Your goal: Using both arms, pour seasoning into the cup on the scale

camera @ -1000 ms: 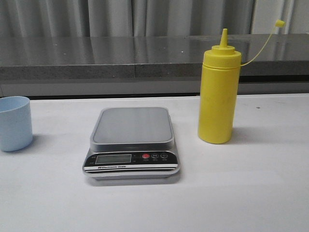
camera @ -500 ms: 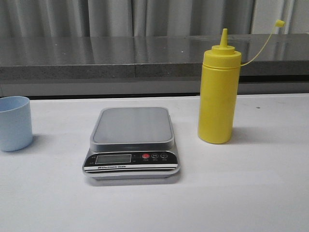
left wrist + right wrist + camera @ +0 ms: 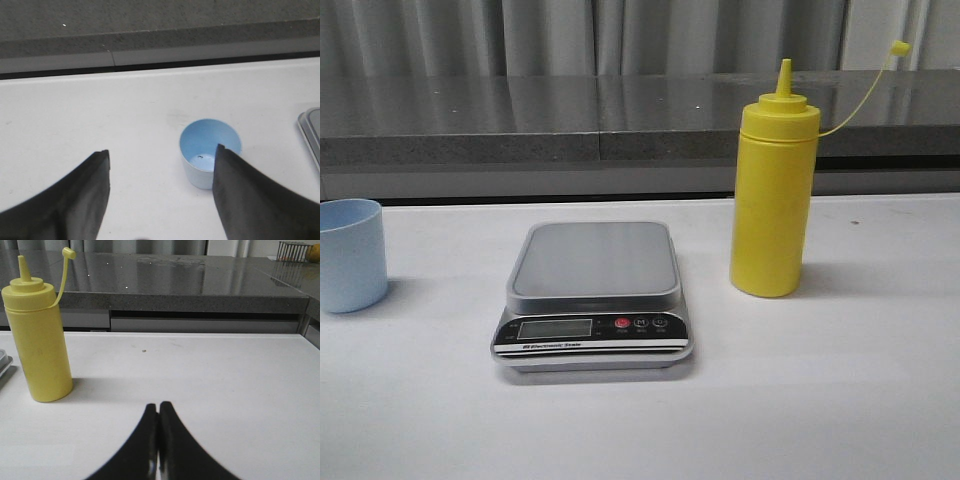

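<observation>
The cup (image 3: pixel 350 255) is cut off at the front view's left edge, and the scale (image 3: pixel 594 296) display is unreadable. The left claw (image 3: pixel 160 160) is spread above the tabletop (image 3: pixel 840 400), its finger overlapping the cup. The right claw (image 3: pixel 159 412) is pressed together, the seasoning (image 3: pixel 40 337) standing well apart.

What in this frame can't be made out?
- Scale display: too small to read in the front view.
- Cup: cut off by the front view's left edge; right finger covers part of it in the left wrist view.
- Bottle contents: opaque.
</observation>
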